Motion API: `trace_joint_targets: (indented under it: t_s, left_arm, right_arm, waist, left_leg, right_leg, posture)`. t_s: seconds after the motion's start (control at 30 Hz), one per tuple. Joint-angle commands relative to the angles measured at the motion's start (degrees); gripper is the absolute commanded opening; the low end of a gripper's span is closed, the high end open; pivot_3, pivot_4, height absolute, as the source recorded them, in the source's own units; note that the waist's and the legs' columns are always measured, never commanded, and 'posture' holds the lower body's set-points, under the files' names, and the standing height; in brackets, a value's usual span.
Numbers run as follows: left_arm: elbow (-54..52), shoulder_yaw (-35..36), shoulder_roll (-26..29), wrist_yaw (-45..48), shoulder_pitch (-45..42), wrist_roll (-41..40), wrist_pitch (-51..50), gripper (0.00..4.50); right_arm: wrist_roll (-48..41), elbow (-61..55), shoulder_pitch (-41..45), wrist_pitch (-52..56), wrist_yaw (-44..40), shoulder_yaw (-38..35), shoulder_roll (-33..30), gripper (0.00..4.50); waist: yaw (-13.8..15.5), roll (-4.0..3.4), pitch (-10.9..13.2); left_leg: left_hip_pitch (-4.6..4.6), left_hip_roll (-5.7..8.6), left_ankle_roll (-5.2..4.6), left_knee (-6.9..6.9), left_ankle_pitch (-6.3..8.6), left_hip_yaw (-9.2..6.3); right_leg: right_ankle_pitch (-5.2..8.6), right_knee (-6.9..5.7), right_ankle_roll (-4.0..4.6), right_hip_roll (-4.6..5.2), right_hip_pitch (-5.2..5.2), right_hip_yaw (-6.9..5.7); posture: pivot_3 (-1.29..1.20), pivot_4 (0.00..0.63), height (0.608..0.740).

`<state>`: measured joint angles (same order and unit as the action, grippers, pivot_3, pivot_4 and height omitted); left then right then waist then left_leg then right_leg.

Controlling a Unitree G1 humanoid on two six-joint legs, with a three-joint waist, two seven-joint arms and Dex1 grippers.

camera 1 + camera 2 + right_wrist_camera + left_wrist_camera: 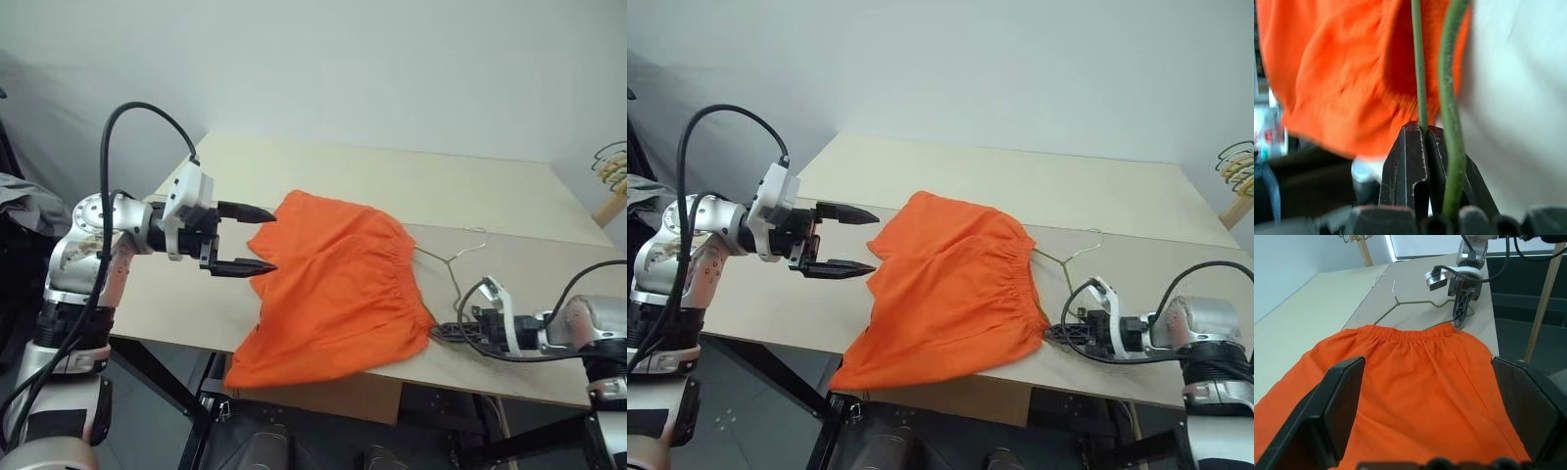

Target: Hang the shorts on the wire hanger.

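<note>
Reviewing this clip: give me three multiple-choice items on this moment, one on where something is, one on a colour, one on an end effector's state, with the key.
1. Where does the hanger lie?
A. at the waistband side of the shorts
B. on the floor
C. on the rack

2. What colour are the shorts?
A. blue
B. orange
C. grey

3. What state is the right end effector in?
A. wide open above the table
B. shut on the shorts
C. shut on the hanger

Key: 1 A, its wire runs out from the gathered waistband edge on the table. 2 B, bright orange in every view. 3 C, the right wrist view shows the fingers pinching the wire; the left end effector is the open one.
</note>
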<state>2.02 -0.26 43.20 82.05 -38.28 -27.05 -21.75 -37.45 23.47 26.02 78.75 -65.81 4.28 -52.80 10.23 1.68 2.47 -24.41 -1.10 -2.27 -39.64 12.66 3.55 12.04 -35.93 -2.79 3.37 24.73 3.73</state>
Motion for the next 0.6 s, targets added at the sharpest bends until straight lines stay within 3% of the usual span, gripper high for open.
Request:
trace_joint_targets:
  t_s: [0.03, 0.13, 0.33, 0.6]
  left_arm:
    - [-0.69, 0.36, 0.65, 0.2, -1.6, -0.17, 0.84, 4.48]
    - [-1.26, 0.85, 1.16, 0.01, -1.01, -0.22, 1.08, 4.48]
    - [-2.73, 1.48, 2.2, 0.08, 1.03, -0.98, 0.86, 4.48]
    - [-1.34, -0.27, 0.4, 0.36, -0.85, -0.45, 1.35, 4.48]
  right_arm:
    - [-2.07, -8.42, -1.93, -1.3, -10.0, 5.64, -5.8, 0.0]
    - [-3.13, -14.5, -5.72, -0.68, -12.43, 7.55, -9.0, 0.0]
    - [-11.27, -29.05, -13.95, 5.58, -10.56, 0.85, -11.33, 0.0]
    - [-7.55, -13.31, -8.92, 8.03, 0.57, -4.56, -3.74, 0.0]
  waist:
    - [0.0, 0.0, 0.0]
    - [0.09, 0.01, -0.01]
    - [0.45, 0.0, -0.01]
    - [1.18, 0.03, -0.02]
  left_leg:
    - [-0.01, -0.01, -0.01, -0.02, 0.01, 0.0]
    - [0.0, -0.05, -0.08, -0.04, 0.06, -0.01]
    - [-0.1, -0.08, -0.08, -0.1, 0.06, 0.01]
    - [-0.01, -0.11, 0.23, -0.2, 0.23, 0.16]
  right_leg:
    - [0.0, 0.0, 0.0, -0.01, 0.0, -0.01]
    - [0.01, -0.03, -0.01, -0.04, 0.02, -0.03]
    - [0.01, -0.15, -0.01, -0.04, 0.19, -0.06]
    - [-0.01, -0.08, 0.01, 0.02, 0.15, -0.07]
  posture:
    - [0.31, 0.0, 0.74]
    - [0.32, 0.0, 0.74]
    - [0.31, 0.0, 0.74]
    - [0.28, 0.0, 0.74]
